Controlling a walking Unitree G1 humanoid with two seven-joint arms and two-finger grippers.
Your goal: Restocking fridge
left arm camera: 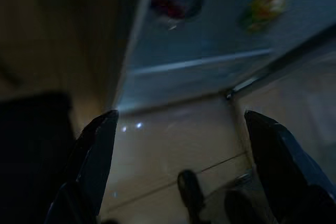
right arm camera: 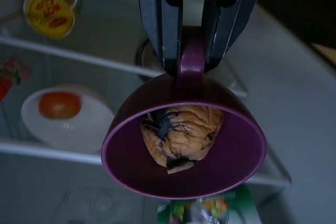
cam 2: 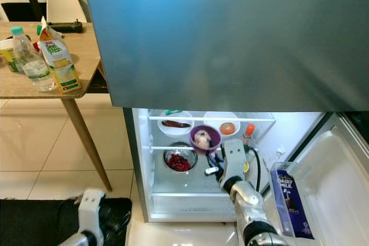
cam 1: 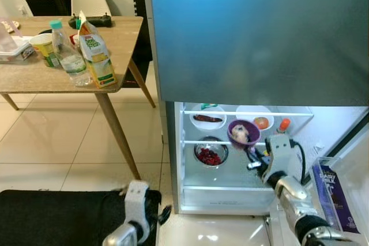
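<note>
Purple cup (right arm camera: pixel 184 145), white plate (right arm camera: pixel 65 124) with orange fruit (right arm camera: pixel 59 105), steel bowl (cam 1: pixel 211 152) of red berries (cam 1: pixel 209 156)

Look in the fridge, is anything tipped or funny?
No. The purple cup pinched by its handle in the right gripper is upright, mouth facing up, with the wrinkled brown food inside.

Purple cup (right arm camera: pixel 184 148) (wrinkled brown food inside), held upright, inside the open fridge (cam 1: pixel 242 159).
</note>
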